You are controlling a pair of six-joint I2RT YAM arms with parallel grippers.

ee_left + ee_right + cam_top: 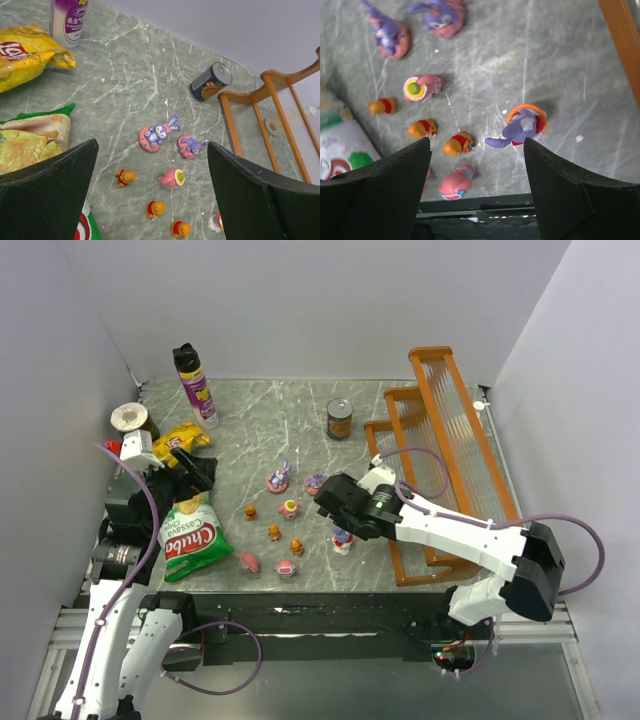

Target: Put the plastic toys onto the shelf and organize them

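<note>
Toys (290, 507) were tiny: purple rabbits on pink bases, orange bears, pink blobs, scattered on table (260, 410). Left gripper (152, 145) and right gripper (476, 141) had jaws apart, empty

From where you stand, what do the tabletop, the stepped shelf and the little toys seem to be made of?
Tabletop: grey-green with white veins, faint sheen; stone or a marble-print laminate, cannot tell which. Shelf: orange-brown frame, probably wood or plastic, with clear ribbed panels that look like plastic. Toys: glossy moulded plastic, judging by bright solid colours.
</note>
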